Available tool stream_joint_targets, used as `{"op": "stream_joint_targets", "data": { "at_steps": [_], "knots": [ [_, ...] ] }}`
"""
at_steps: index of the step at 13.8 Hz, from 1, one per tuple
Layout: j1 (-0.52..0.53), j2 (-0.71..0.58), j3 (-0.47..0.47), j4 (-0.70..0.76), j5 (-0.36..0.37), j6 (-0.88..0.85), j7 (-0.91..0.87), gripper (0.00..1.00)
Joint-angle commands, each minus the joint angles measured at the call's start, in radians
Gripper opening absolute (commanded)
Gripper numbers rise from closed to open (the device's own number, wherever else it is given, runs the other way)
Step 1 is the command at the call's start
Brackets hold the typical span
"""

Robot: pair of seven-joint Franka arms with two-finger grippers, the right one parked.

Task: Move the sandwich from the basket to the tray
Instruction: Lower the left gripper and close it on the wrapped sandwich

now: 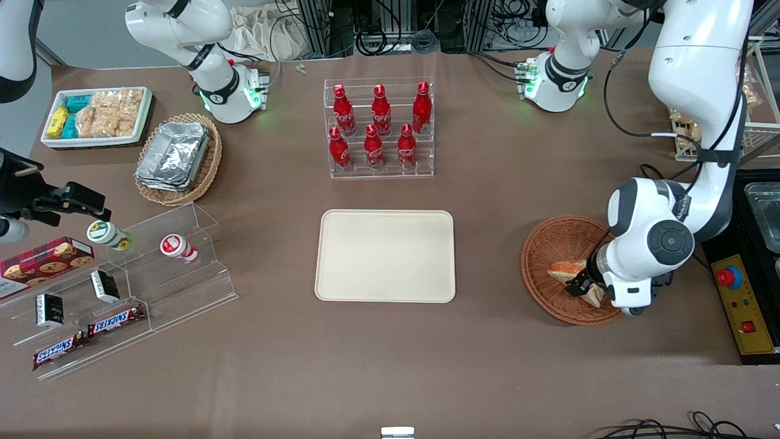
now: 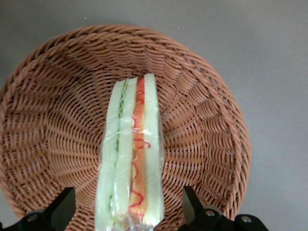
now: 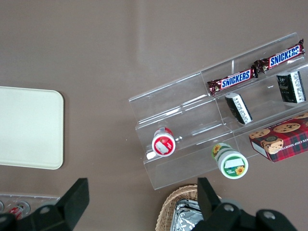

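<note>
The sandwich (image 1: 567, 270) lies in the round reddish-brown wicker basket (image 1: 539, 244) toward the working arm's end of the table. In the left wrist view it is a plastic-wrapped wedge (image 2: 130, 154) of pale bread with a red-orange filling line, resting on the basket's weave (image 2: 53, 120). My gripper (image 1: 582, 286) is above the basket and open (image 2: 127, 192). One dark finger (image 2: 65, 202) stands above and to each side of the sandwich, with a gap between each finger and the wrap. The cream-beige tray (image 1: 385, 256) lies flat at the table's middle with nothing on it.
An acrylic rack of red bottles (image 1: 379, 129) stands farther from the front camera than the tray. A clear stepped stand with snacks (image 1: 122, 286), an oval basket of foil containers (image 1: 177, 157) and a white snack box (image 1: 97, 116) sit toward the parked arm's end. A control box (image 1: 740, 305) lies beside the basket.
</note>
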Motion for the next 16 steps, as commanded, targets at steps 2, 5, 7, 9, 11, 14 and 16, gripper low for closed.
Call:
{"op": "stream_joint_targets", "data": {
  "at_steps": [2, 5, 7, 9, 11, 14, 16],
  "knots": [
    [-0.004, 0.020, 0.001, -0.007, 0.069, 0.047, -0.035, 0.69],
    [-0.007, 0.034, 0.001, -0.001, 0.090, 0.051, -0.075, 0.27],
    [-0.007, 0.034, 0.000, 0.002, 0.090, 0.051, -0.076, 0.04],
    [-0.007, 0.031, -0.002, 0.010, 0.090, 0.050, -0.076, 0.00],
    [-0.007, 0.022, -0.002, 0.012, 0.090, 0.044, -0.072, 0.00],
    [-0.001, -0.039, -0.003, 0.030, 0.090, -0.002, -0.052, 0.00],
    [0.001, -0.088, -0.003, 0.053, 0.085, -0.073, 0.026, 0.00]
  ]
}}
